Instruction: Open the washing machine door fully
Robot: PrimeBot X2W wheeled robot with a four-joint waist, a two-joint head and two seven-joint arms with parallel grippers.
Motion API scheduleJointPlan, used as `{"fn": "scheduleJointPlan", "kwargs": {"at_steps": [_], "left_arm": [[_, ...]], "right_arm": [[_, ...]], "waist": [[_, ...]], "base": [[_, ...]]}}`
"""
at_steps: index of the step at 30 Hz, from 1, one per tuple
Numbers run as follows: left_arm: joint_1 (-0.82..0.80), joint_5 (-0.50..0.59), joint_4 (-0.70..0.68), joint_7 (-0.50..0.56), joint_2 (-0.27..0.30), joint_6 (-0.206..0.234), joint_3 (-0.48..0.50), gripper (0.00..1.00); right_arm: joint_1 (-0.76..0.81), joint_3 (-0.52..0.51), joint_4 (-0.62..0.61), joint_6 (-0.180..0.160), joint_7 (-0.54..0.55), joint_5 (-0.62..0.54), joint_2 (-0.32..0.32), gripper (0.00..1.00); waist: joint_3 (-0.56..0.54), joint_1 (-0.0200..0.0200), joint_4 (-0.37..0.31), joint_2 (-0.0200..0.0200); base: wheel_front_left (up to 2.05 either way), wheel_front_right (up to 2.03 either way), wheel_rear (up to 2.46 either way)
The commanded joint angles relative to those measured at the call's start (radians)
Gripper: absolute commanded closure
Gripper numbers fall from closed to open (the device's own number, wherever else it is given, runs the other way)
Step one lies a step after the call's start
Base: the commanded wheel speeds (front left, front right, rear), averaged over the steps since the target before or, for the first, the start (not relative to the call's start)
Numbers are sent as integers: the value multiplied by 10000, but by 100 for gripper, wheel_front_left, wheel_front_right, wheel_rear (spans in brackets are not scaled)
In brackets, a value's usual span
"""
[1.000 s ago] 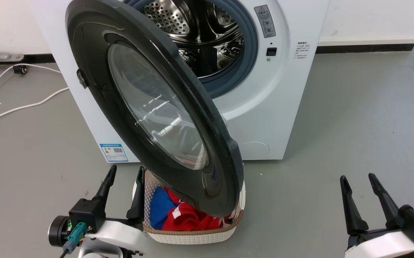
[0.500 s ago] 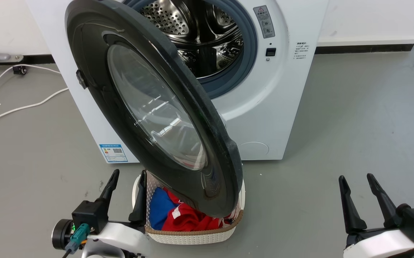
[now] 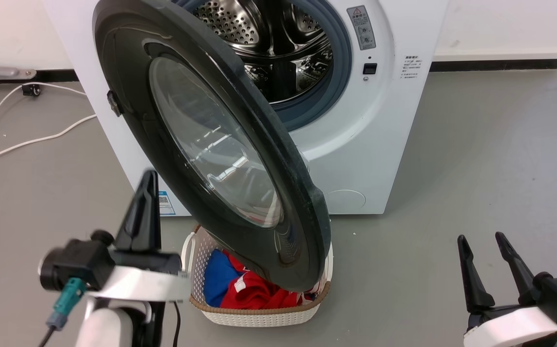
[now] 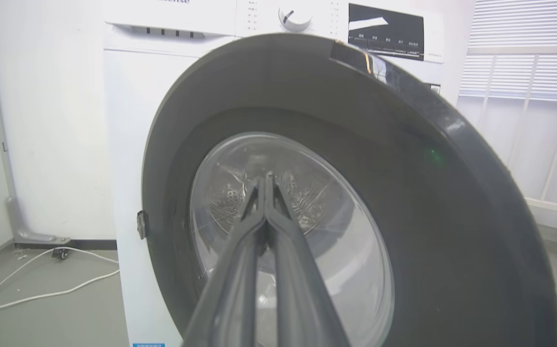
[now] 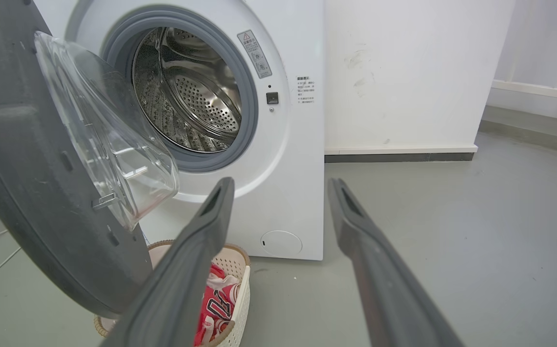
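Washing machine door (image 3: 210, 144): swung partly out from washing machine (image 3: 374, 144), steel drum (image 3: 278, 43) exposed. Door directly ahead of left end effector (image 4: 264, 179), outer face toward it; contact cannot be told.
Left end effector: clenched, fingers pressed together, nothing between.
Right end effector (image 3: 481, 238): released, fingers spread; door well apart, to its left.
Laundry basket (image 3: 259, 315) with red and blue clothes: under door's lower edge, between both end effectors.

bright even light | glare on washing machine door (image 3: 210, 144) | left gripper (image 3: 149, 179) motion-blurred
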Motion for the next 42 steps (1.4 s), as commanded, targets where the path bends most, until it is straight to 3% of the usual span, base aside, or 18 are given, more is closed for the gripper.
{"fn": "scheduleJointPlan", "kwargs": {"at_steps": [1, 11, 18, 26, 33, 37, 42], "left_arm": [[-197, 42, -215, -26, -11, 16, 33, 100], [-1641, 104, -3080, -24, -87, 260, -581, 100], [-2577, -349, -3901, -22, -90, 444, -2451, 100], [-3174, -1481, -3004, 449, -87, 245, -5560, 100], [-2793, -2577, -1327, 1512, -84, 117, -7629, 100], [-2442, -3073, -78, 2162, -76, 62, -8347, 100], [-2259, -3352, 1516, 2482, -67, 156, -8480, 100]], "right_arm": [[-132, -19, 26, -3, -34, -24, -48, 0], [-184, -76, 136, -3, -32, -6, -30, 0], [-195, -89, 219, -3, -31, 12, -37, 0], [-115, -155, 249, -3, 49, 35, 27, 0], [-212, -124, 254, -3, 16, 79, 70, 0], [-229, -119, 330, -3, -41, 126, 123, 0], [-267, -68, 441, -3, -87, 146, 179, 0]], "waist": [[8, 0, 11, 0], [21, 0, 61, 0], [6, 0, 7, 0], [-7, 0, -47, 0], [152, 0, -134, 0], [225, 0, -182, 0], [265, 0, -263, 0]], "base": [[0, 0, 0], [0, 0, 0], [0, 0, 0], [0, 0, 0], [0, 0, 0], [0, 0, 0], [0, 0, 0]]}}
